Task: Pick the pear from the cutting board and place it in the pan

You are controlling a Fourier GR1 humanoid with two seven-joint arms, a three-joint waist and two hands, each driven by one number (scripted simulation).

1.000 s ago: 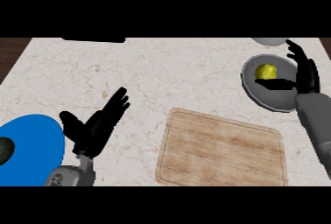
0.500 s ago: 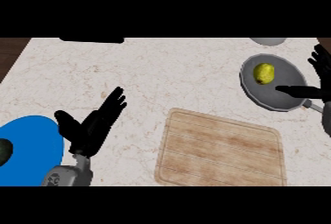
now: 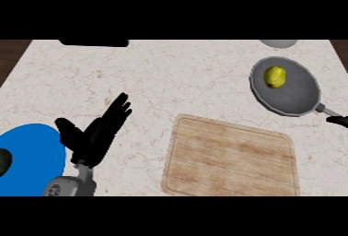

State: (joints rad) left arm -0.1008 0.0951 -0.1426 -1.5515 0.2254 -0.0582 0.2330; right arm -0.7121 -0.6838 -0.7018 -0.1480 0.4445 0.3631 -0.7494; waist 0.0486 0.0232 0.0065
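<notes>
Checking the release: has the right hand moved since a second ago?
Yes. The right hand has pulled away rightward from the pan, leaving the pear inside.

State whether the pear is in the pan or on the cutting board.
In the pan: the pear lies inside its rim, well apart from the cutting board.

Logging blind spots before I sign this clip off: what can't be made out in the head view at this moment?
All in the head view:
1. Right edge: the right hand shows only as a black sliver beside the handle of the pan; the rest is cut off.
2. Left edge: the plate is cut off, and so little of the dark thing on it shows that it can't be identified.
3. Top edge: a black object and a grey object are cut off and can't be identified.
</notes>
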